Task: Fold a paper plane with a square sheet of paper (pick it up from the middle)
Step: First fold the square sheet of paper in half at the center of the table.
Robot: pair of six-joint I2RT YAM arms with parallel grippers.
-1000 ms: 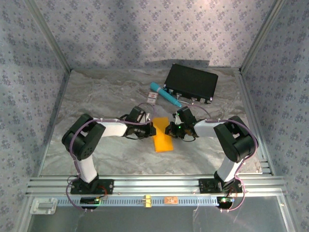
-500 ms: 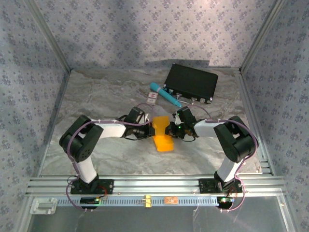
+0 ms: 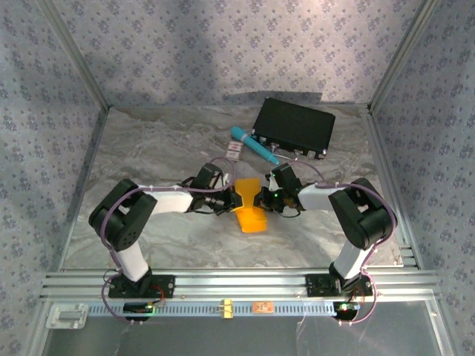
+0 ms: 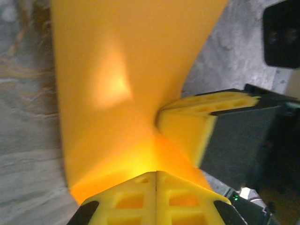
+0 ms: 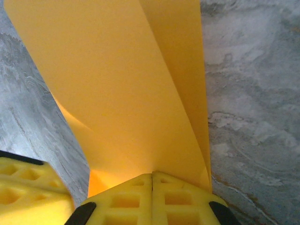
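Paper sat at the middle of the worktop in the overhead view, pinched between the left hand and the right hand. A second earlier it had lain flat as a strip; now the left arm had pressed closer, and the paper's middle was squeezed narrow and bowed upward, with its near end low by the worktop. From the left wrist, the paper curved up out of that hand's closed pads, with the right hand gripping it from the side. From the right wrist, layered paper rose from its own shut pads. Lifting from the middle looked under way, with the sheet already folded into a layered strip.
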